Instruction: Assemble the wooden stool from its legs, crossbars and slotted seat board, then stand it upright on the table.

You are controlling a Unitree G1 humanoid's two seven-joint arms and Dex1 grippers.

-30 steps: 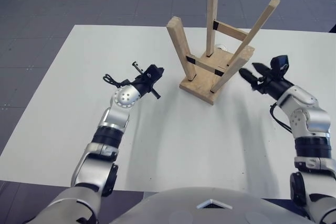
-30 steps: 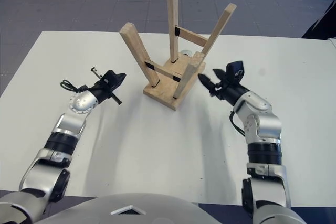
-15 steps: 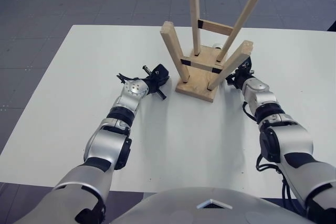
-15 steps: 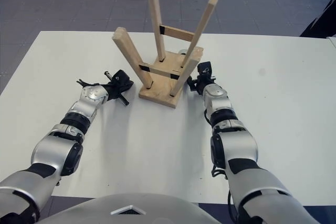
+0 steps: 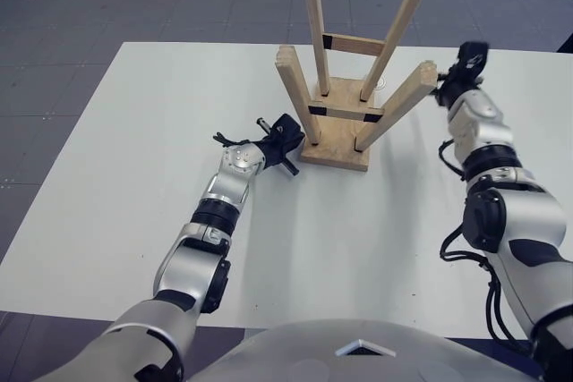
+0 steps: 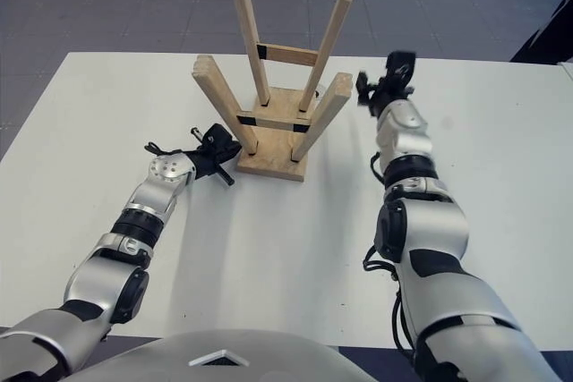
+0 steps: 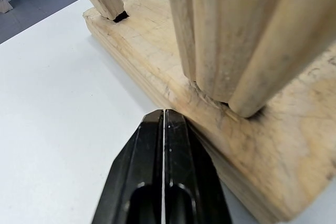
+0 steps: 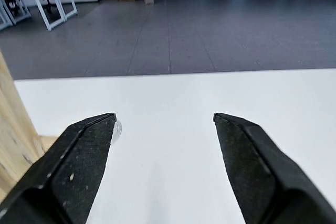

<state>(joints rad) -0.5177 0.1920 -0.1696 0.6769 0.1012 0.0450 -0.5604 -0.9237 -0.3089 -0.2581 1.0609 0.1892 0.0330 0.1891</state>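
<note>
Inspector: Which step is in hand?

Assessor: The last one, in my judgement. The stool (image 5: 345,118) looks assembled but stands inverted on the desk (image 5: 134,176): seat board (image 5: 333,148) down, legs (image 5: 314,24) up, crossbars (image 5: 354,43) fitted. Standing it upright is not yet done.

Inspector: End effectors?

Assessor: The left end effector (image 7: 164,121) has its fingers pressed together and empty, with the tip at the seat board's edge by a leg socket. The right end effector (image 8: 164,121) is spread wide, holding nothing, just beside the upper end of the near right leg (image 5: 398,103).

Inspector: Next move?

Assessor: Likely the right moving away from the stool while the left steadies or lifts the board — then a controlled tip-over.

Inspector: Anything unclear?

Assessor: Three items — whether the left tip touches the board, how deep the joints sit, and what the small pale object (image 5: 380,84) behind the stool is, as it is mostly hidden.
</note>
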